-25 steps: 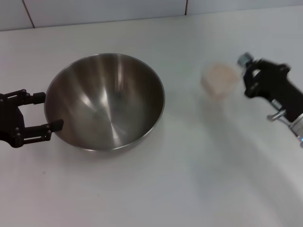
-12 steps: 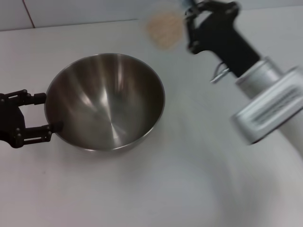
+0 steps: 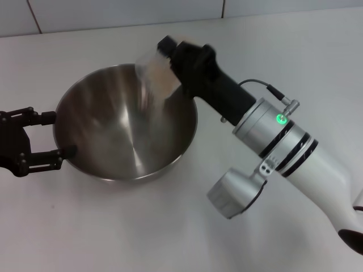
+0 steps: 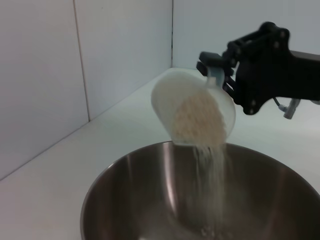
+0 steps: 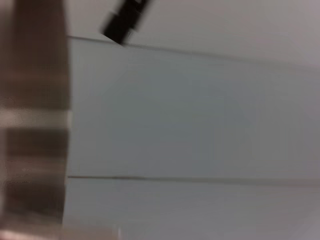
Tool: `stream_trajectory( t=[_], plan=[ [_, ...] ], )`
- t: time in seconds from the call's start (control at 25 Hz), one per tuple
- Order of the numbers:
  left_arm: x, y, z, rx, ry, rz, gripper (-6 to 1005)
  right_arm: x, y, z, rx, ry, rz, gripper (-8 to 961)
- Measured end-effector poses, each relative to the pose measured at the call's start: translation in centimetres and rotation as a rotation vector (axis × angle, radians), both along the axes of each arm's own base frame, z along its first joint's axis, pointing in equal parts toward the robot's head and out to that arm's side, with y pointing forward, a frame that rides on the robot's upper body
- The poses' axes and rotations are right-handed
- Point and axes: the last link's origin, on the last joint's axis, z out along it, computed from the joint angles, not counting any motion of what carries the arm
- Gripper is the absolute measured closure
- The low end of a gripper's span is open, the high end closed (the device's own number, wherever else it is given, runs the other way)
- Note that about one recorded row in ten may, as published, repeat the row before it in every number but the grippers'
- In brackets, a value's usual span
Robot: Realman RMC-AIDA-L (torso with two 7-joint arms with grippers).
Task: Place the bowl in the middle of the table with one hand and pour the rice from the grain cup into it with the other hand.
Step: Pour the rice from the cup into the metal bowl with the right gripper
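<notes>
The steel bowl [image 3: 113, 147] stands on the white table [image 3: 170, 226], left of centre. My left gripper [image 3: 57, 134] is open, its fingertips at the bowl's left rim. My right gripper [image 3: 173, 56] is shut on the clear grain cup [image 3: 154, 71] and holds it tilted over the bowl's far right rim. In the left wrist view the cup [image 4: 175, 95] is tipped mouth down in the right gripper [image 4: 220, 70]. The rice [image 4: 200, 122] falls from it in a thin stream into the bowl [image 4: 115, 175].
My right forearm [image 3: 283, 141] reaches across the table from the lower right to the bowl. A tiled wall [image 3: 113, 11] runs along the table's far edge. The right wrist view shows blurred wall tiles, a blurred object along the left edge and a dark finger at the top.
My right gripper has carried the cup from the table's right side up and left over the bowl and tilted it; rice now pours. The left gripper and the bowl have not moved.
</notes>
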Motion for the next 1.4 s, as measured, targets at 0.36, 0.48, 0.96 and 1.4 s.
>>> stream_trajectory(
  t=[0.36,0.48,0.96,1.4],
  plan=[
    [0.3,0.1,0.0,-0.005,-0.002,-0.010,197,0.0,-1.6,-2.2,0.258,-0.467,0.196,941],
    [0.3,0.2,0.0,-0.007,-0.002,-0.012,197,0.1,-1.6,-2.5,0.309,-0.565,0.235,940],
    [0.5,0.2,-0.1,-0.016,-0.008,-0.010,197,-0.8,-1.8,-2.8,0.398,-0.655,0.297,941],
    [0.7,0.3,0.0,-0.011,-0.013,-0.014,197,-3.6,-1.6,2.0,-0.004,0.552,-0.273,942]
  ],
)
